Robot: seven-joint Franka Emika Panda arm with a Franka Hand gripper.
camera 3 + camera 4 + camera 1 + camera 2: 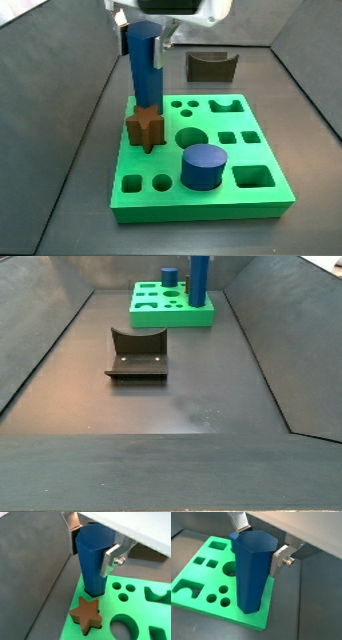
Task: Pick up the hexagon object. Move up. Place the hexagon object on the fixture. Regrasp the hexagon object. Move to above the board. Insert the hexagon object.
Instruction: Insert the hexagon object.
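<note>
The hexagon object (93, 562) (252, 577) is a long blue bar standing upright, with my gripper (90, 544) (259, 542) shut on its upper end. In a side view the gripper (150, 32) hangs over the far left part of the green board (201, 208), and the bar (144, 70) reaches down to the board right behind the brown star peg (144, 128). Its lower end meets the board (133, 607) next to the star peg (85, 614); how deep it sits is hidden. The bar (201, 278) also rises from the board (154, 314) in the far side view.
The dark fixture (210, 66) (136, 354) stands on the floor apart from the board. A short fat blue cylinder (203, 165) (170, 276) sits in the board. Other cut-outs (198, 562) are open. Grey sloped walls enclose the floor.
</note>
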